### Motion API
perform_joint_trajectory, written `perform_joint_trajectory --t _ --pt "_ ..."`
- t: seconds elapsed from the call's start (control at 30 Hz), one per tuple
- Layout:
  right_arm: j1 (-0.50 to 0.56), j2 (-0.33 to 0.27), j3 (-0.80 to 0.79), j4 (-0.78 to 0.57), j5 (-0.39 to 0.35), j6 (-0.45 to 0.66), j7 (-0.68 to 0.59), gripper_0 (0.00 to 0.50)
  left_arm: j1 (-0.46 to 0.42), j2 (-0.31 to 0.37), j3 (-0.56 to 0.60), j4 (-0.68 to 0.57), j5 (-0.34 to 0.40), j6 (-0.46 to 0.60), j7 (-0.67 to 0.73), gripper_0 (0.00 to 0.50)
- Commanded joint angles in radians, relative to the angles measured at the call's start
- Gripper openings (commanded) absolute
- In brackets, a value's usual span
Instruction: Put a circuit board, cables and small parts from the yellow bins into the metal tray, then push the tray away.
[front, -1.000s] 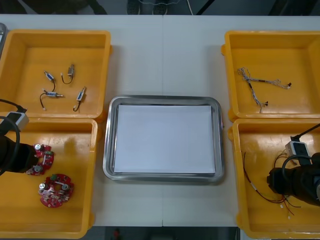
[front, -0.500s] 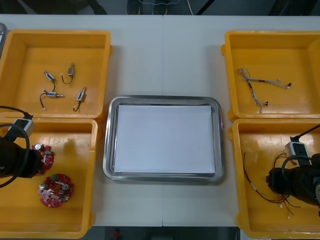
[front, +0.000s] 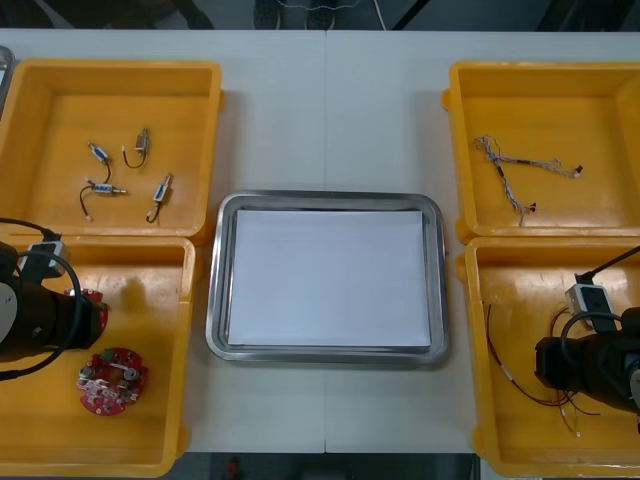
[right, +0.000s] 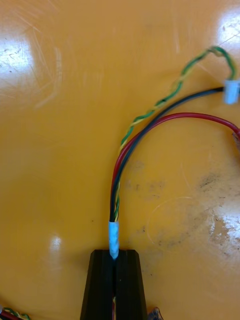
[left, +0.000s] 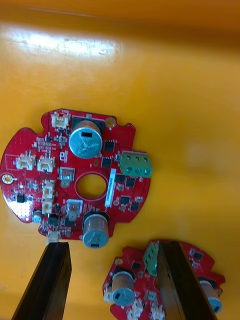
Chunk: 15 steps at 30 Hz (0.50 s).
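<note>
So, left arm?
— Left gripper (left: 114, 245) hangs in the near-left yellow bin (front: 150, 440), fingers spread, grasping nothing. One circuit board (left: 107, 172) lies just beyond the fingertips. I see a second board (left: 130, 287) partly between the fingers.
Right arm?
— Right gripper (right: 115, 252) sits low in the near-right yellow bin (front: 470, 350), clenched on the cable bundle (right: 116, 200) at its white sleeve. Red, black and yellow-green strands curve away over the bin floor.
Tray?
— Metal tray (front: 215, 290), white inside, between the bins.
</note>
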Motion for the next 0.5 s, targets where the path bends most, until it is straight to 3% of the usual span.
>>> perform_joint_trajectory --t 0.03,0.23,0.5 --pt "0.018 0.013 0.014 -0.004 0.005 -0.007 0.014 0.000 0.025 -0.022 -0.015 0.034 -0.024 -0.058 -0.011 0.500" --pt "0.015 0.013 -0.026 -0.032 0.000 0.017 0.021 0.000 0.027 -0.022 -0.038 0.057 -0.050 -0.083 -0.010 0.500" --pt "-0.022 0.013 -0.126 -0.150 -0.040 0.210 0.023 0.000 0.047 -0.021 -0.040 0.057 -0.048 -0.081 -0.011 0.500"
